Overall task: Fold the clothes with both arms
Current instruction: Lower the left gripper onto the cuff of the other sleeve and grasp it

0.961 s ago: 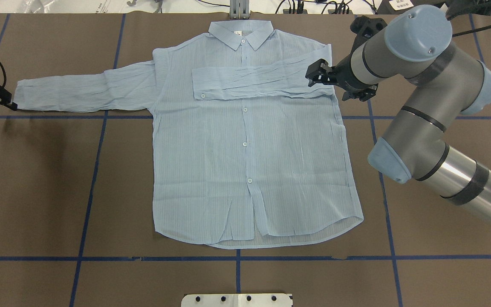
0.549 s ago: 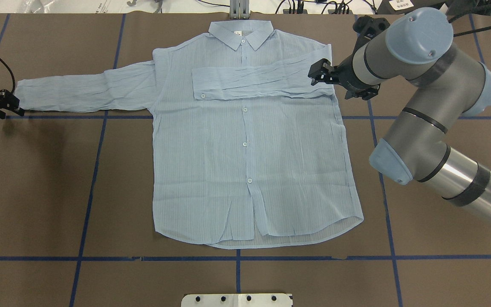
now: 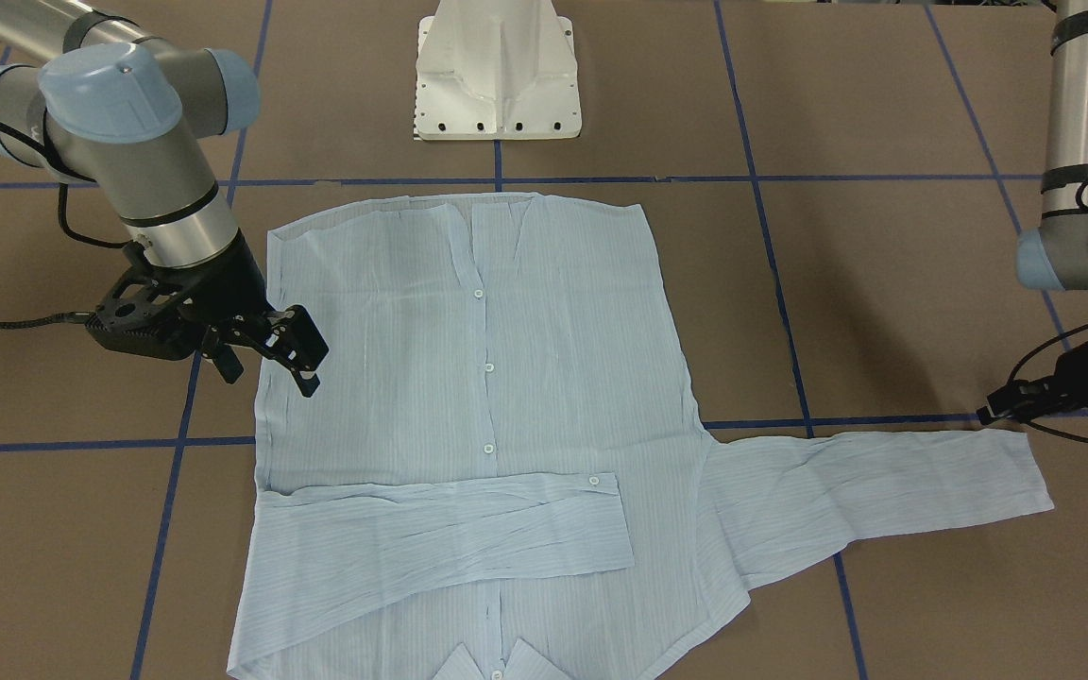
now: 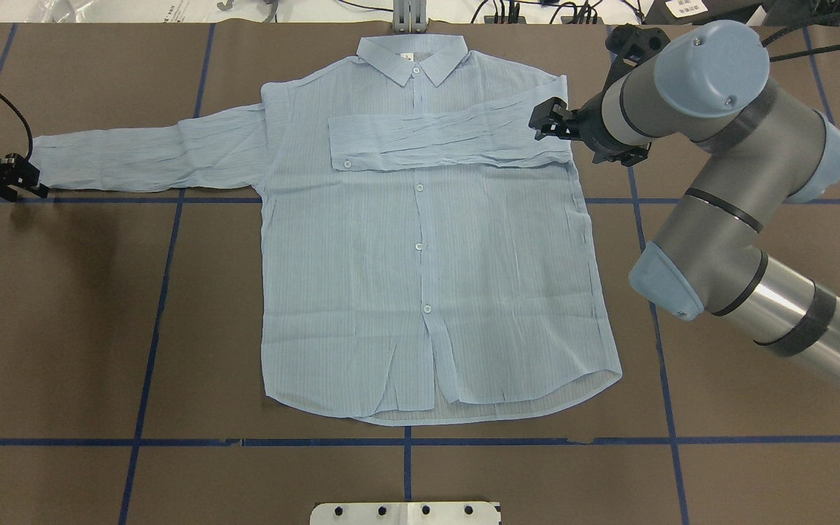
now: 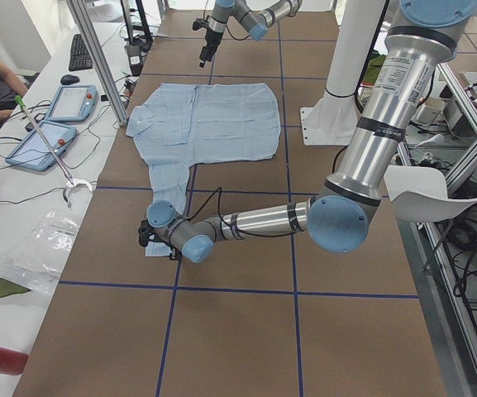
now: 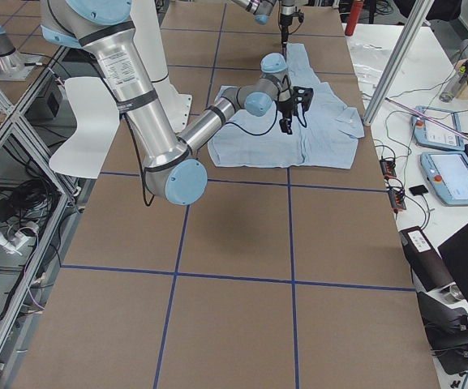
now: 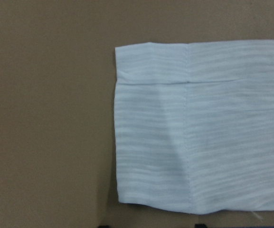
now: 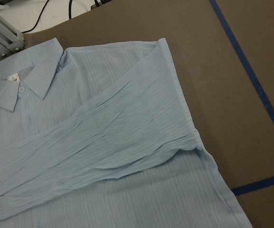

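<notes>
My left pincer (image 7: 152,226) shows only as two dark tips at my wrist view's bottom edge; the sleeve (image 7: 198,123) runs off that view's right side. From across the table, the collar (image 3: 530,664) is cut off.

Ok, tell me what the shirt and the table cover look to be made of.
Shirt: thin woven cloth, probably cotton or a blend, with a matte finish. It shows fine stripes and soft creases, and it lies limp and flat.
Table cover: looks like matte brown paper or card. It is flat and even, with no glare. I cannot tell which of the two it is.
</notes>
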Robot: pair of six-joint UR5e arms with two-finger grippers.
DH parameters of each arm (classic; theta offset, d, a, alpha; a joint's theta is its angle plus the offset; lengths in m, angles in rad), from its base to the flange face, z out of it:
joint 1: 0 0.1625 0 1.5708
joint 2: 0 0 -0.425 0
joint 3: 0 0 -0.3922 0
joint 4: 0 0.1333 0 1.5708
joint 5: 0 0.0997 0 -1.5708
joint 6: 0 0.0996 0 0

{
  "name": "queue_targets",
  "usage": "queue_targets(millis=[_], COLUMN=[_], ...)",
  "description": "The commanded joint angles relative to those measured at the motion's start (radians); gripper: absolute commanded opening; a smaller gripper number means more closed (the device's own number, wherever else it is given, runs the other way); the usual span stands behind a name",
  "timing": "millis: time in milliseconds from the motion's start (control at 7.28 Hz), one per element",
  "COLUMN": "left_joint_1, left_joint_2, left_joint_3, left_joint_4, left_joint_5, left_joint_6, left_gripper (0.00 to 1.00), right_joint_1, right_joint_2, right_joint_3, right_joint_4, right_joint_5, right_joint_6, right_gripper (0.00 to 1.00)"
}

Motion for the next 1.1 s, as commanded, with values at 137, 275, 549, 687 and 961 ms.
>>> queue_targets(millis=[137,275,549,687,961], left_joint_1=[-0.039,-0.035,-0.033,-0.033,-0.024], left_joint_2=[0.003,-0.004,-0.025,-0.030,-0.037], left_joint_3=[-0.027,-0.016,0.021,0.030,0.036], left_joint_4=[0.002,0.011,0.007,0.004,-0.018], left_joint_5=[0.002,0.040,0.111,0.111,0.111], left_joint_6=[0.003,-0.008,-0.016,-0.016,-0.072], left_gripper=[0.65,0.65,0.65,0.65,0.65], right_joint_1=[-0.027,-0.030,-0.031,-0.031,-0.035], right_joint_2=[0.000,0.000,0.000,0.000,-0.001], right_joint_3=[0.004,0.004,0.004,0.004,0.002], right_joint_4=[0.000,0.000,0.000,0.000,0.000], right_joint_5=[-0.036,-0.041,-0.041,-0.041,-0.041], right_joint_6=[0.010,0.012,0.012,0.012,0.012], right_gripper=[1.00,1.00,1.00,1.00,1.00])
